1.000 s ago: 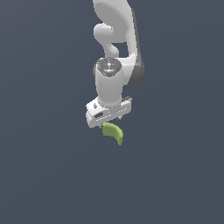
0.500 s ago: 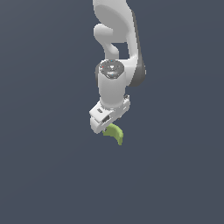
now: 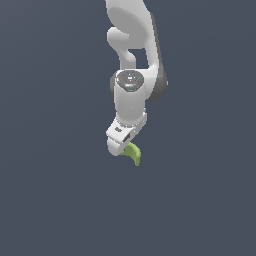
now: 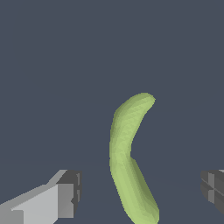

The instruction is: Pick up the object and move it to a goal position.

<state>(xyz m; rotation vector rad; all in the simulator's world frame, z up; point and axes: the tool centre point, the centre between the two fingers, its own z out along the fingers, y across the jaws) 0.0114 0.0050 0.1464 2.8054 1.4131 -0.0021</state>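
The object is a small yellow-green curved, banana-like wedge [image 4: 129, 159] lying on the dark grey floor. In the exterior view it [image 3: 133, 153] pokes out from under the white hand, partly hidden by it. My gripper [image 3: 122, 149] hangs straight above it, low over the floor. In the wrist view the gripper [image 4: 140, 192] is open: the two dark fingertips [image 4: 70, 192] stand wide apart on either side of the object, and neither touches it.
The flat dark grey floor [image 3: 55, 200] fills the whole scene. The white arm [image 3: 132, 60] comes down from the top of the exterior view. No other objects and no goal marker show.
The hand has come down and rotated over the object, which has stayed in place. More of the object is now covered by the hand in the exterior view.
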